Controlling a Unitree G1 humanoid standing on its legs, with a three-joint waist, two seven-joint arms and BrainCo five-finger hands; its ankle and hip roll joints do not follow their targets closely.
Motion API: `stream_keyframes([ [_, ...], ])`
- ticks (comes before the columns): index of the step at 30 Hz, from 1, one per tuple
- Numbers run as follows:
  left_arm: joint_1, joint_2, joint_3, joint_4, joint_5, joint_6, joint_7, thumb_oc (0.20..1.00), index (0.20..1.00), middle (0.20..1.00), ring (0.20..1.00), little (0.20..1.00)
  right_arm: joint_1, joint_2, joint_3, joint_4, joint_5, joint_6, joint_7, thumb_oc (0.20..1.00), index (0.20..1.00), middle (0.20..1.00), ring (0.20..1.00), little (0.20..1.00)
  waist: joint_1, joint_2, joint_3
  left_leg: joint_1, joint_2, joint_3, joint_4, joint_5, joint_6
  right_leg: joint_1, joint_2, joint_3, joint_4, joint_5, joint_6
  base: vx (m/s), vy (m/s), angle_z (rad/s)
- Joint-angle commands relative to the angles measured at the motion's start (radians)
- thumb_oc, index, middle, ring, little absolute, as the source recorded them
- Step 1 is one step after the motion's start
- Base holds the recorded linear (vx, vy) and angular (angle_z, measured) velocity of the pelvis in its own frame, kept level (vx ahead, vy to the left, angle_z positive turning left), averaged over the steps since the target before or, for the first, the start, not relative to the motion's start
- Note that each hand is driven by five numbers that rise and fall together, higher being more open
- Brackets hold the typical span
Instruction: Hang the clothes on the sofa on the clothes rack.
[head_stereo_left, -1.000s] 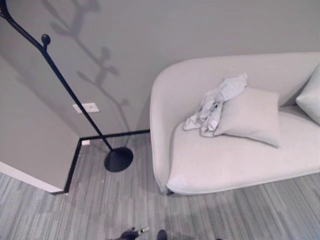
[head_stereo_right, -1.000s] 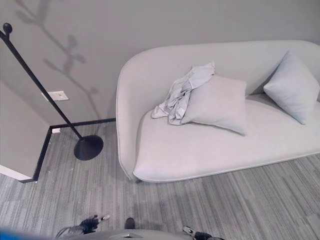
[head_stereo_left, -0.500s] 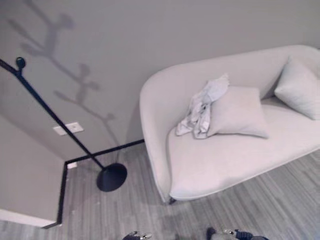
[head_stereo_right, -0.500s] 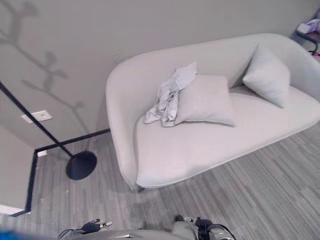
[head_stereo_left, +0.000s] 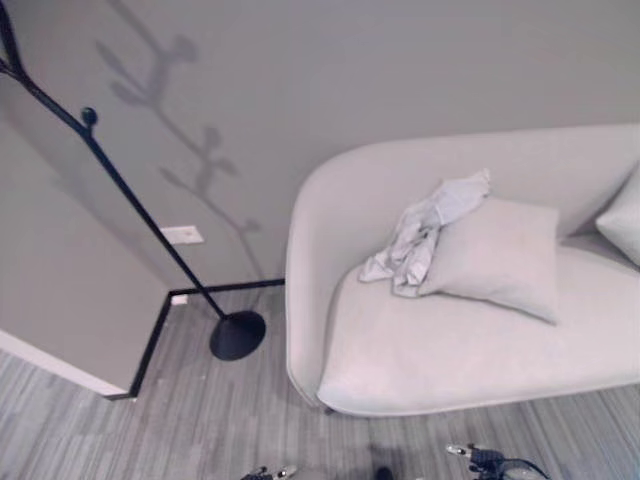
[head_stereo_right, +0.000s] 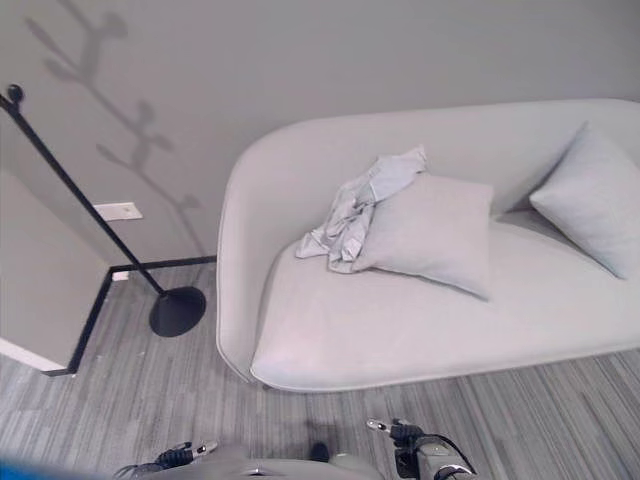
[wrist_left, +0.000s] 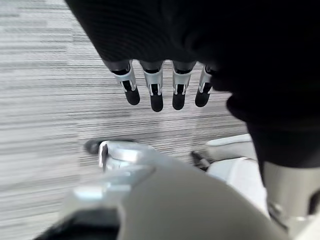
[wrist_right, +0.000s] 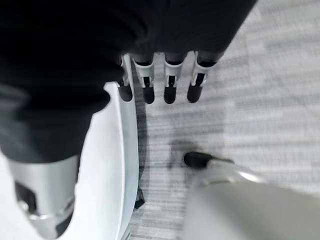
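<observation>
Approach step: both the left hand (wrist_left: 160, 90) and right hand (wrist_right: 160, 85) hang empty with fingers relaxed straight, so the next move is to reach the crumpled clothes (head_stereo_left: 425, 235) on the sofa (head_stereo_left: 400, 350), well apart from the clothes rack (head_stereo_left: 140, 215).

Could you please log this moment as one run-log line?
clothes: crumpled on sofa against cushion | clothes rack: bare, stands left of sofa | left hand: open, empty | right hand: open, empty

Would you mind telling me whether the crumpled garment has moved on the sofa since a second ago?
No. The garment remains draped against the pillow and the sofa backrest; just the camera shifted.
</observation>
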Motion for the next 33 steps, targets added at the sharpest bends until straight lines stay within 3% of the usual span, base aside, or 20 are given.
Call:
stream_keyframes([
  [1,-0.040,-0.086,-0.013,0.015,-0.026,-0.024,0.006,1.000,1.000,1.000,1.000,1.000,0.006,-0.008,0.001,0.022,-0.037,-0.002,-0.004,1.000,1.000,1.000,1.000,1.000,-0.031,0.000,-0.005,0.122,-0.004,0.025,-0.369,-0.002,0.059,0.039,-0.071,0.125,-0.093,0.068,0.094,0.25,0.050,0.14],
  [3,-0.042,-0.091,-0.032,0.013,-0.017,-0.025,0.007,1.000,1.000,1.000,1.000,1.000,0.008,-0.009,0.001,0.026,-0.040,-0.001,-0.006,1.000,1.000,1.000,1.000,1.000,-0.027,0.017,-0.006,0.100,0.031,0.015,-0.471,0.070,0.044,0.047,-0.064,0.127,-0.093,0.050,0.091,0.13,0.055,0.08],
  [4,-0.042,-0.091,-0.032,0.013,-0.017,-0.025,0.007,1.000,1.000,1.000,1.000,1.000,0.008,-0.009,0.001,0.026,-0.040,-0.001,-0.006,1.000,1.000,1.000,1.000,1.000,-0.027,0.016,-0.005,0.104,0.031,0.015,-0.476,0.072,0.043,0.049,-0.064,0.127,-0.093,0.049,0.091,0.19,0.091,0.37],
  [6,-0.048,-0.098,-0.052,-0.003,-0.016,-0.028,0.012,1.000,1.000,1.000,1.000,1.000,0.010,-0.014,-0.007,0.027,-0.042,-0.003,-0.015,1.000,1.000,1.000,1.000,1.000,-0.018,0.026,-0.001,0.044,0.084,0.012,-0.571,0.136,0.021,0.083,-0.070,0.146,-0.091,0.014,0.092,0.25,0.128,0.10],
  [11,-0.060,-0.104,-0.060,-0.002,-0.004,-0.029,0.013,1.000,1.000,1.000,1.000,1.000,0.019,-0.033,-0.006,0.031,-0.102,0.001,-0.018,1.000,1.000,1.000,1.000,1.000,-0.014,0.037,-0.012,0.017,0.177,-0.015,-0.589,0.178,-0.012,0.134,-0.114,0.210,-0.072,-0.018,0.110,0.26,0.192,-0.50],
  [13,-0.067,-0.103,-0.063,-0.006,-0.002,-0.028,0.014,1.000,1.000,1.000,1.000,1.000,0.021,-0.037,-0.002,0.038,-0.123,0.004,-0.016,1.000,1.000,1.000,1.000,1.000,-0.006,0.042,-0.015,0.028,0.193,-0.044,-0.581,0.199,-0.021,0.148,-0.133,0.232,-0.071,-0.020,0.119,0.26,0.266,-0.53],
  [17,-0.071,-0.106,-0.068,0.008,0.023,-0.025,0.007,1.000,1.000,1.000,1.000,1.000,0.032,-0.036,-0.015,0.052,-0.133,0.009,0.000,1.000,1.000,1.000,1.000,1.000,-0.009,0.051,-0.028,0.062,0.193,-0.049,-0.560,0.190,-0.028,0.163,-0.175,0.248,-0.086,-0.004,0.142,0.26,0.348,-0.34],
  [18,-0.077,-0.103,-0.072,0.029,0.037,-0.021,0.004,1.000,1.000,1.000,1.000,1.000,0.043,-0.033,-0.042,0.066,-0.120,0.012,0.002,1.000,1.000,1.000,1.000,1.000,-0.024,0.047,-0.043,0.066,0.166,-0.004,-0.538,0.159,-0.022,0.150,-0.233,0.246,-0.093,0.024,0.176,0.22,0.433,-0.05],
  [20,-0.078,-0.092,-0.071,0.033,0.046,-0.022,0.001,1.000,1.000,1.000,1.000,1.000,0.049,-0.018,-0.054,0.083,-0.104,0.019,0.008,1.000,1.000,1.000,1.000,1.000,-0.032,0.035,-0.053,0.066,0.128,0.020,-0.523,0.128,-0.003,0.125,-0.272,0.246,-0.089,0.066,0.195,0.25,0.477,0.32],
  [22,-0.075,-0.081,-0.067,0.031,0.043,-0.023,0.002,1.000,1.000,1.000,1.000,1.000,0.051,-0.015,-0.072,0.067,-0.079,0.009,-0.007,1.000,1.000,1.000,1.000,1.000,-0.041,0.025,-0.057,0.077,0.084,0.051,-0.527,0.101,0.019,0.088,-0.315,0.259,-0.063,0.144,0.217,0.19,0.410,-0.08],
  [26,-0.069,-0.073,-0.060,0.015,0.029,-0.026,0.037,1.000,1.000,1.000,1.000,1.000,0.008,-0.020,-0.102,0.027,-0.076,-0.016,-0.097,1.000,1.000,1.000,1.000,1.000,-0.036,0.030,-0.042,0.091,0.033,0.087,-0.536,0.062,0.066,0.010,-0.364,0.243,0.005,0.265,0.226,0.09,0.327,-0.24],
  [27,-0.066,-0.066,-0.075,0.000,0.034,-0.028,0.047,1.000,1.000,1.000,1.000,1.000,-0.036,-0.033,-0.098,-0.026,-0.100,-0.019,-0.139,1.000,1.000,1.000,1.000,1.000,-0.025,0.039,-0.028,0.097,0.030,0.105,-0.545,0.053,0.077,-0.013,-0.377,0.195,0.039,0.293,0.226,0.04,0.198,-0.23],
  [29,-0.063,-0.062,-0.086,-0.003,0.046,-0.022,0.044,1.000,1.000,1.000,1.000,1.000,-0.068,-0.041,-0.093,-0.053,-0.101,-0.016,-0.151,1.000,1.000,1.000,1.000,1.000,-0.026,0.044,-0.023,0.109,0.029,0.110,-0.554,0.050,0.082,-0.019,-0.369,0.178,0.044,0.288,0.224,0.04,0.139,-0.47],
  [30,-0.056,-0.057,-0.092,0.000,0.061,-0.020,0.041,1.000,1.000,1.000,1.000,1.000,-0.079,-0.049,-0.086,-0.090,-0.095,-0.017,-0.154,1.000,1.000,1.000,1.000,1.000,-0.031,0.044,-0.024,0.120,0.025,0.116,-0.567,0.050,0.085,-0.027,-0.347,0.177,0.033,0.272,0.220,0.10,0.142,-0.69],
  [31,-0.041,-0.039,-0.098,0.010,0.093,-0.013,0.023,1.000,1.000,1.000,1.000,1.000,-0.092,-0.067,-0.087,-0.183,-0.078,-0.020,-0.160,1.000,1.000,1.000,1.000,1.000,-0.041,0.046,-0.031,0.139,0.024,0.130,-0.589,0.042,0.085,-0.054,-0.286,0.168,-0.014,0.215,0.215,0.09,0.089,-0.50],
  [32,-0.040,-0.039,-0.098,0.010,0.093,-0.013,0.023,1.000,1.000,1.000,1.000,1.000,-0.091,-0.068,-0.087,-0.184,-0.078,-0.019,-0.161,1.000,1.000,1.000,1.000,1.000,-0.041,0.047,-0.030,0.140,0.025,0.130,-0.589,0.041,0.085,-0.053,-0.286,0.168,-0.013,0.214,0.214,0.10,0.051,-0.26],
  [33,-0.032,-0.033,-0.095,0.014,0.099,-0.010,0.023,1.000,1.000,1.000,1.000,1.000,-0.094,-0.080,-0.086,-0.237,-0.075,-0.022,-0.168,1.000,1.000,1.000,1.000,1.000,-0.048,0.049,-0.029,0.147,0.026,0.134,-0.589,0.031,0.084,-0.082,-0.249,0.163,-0.039,0.184,0.211,0.06,0.011,-0.07],
])
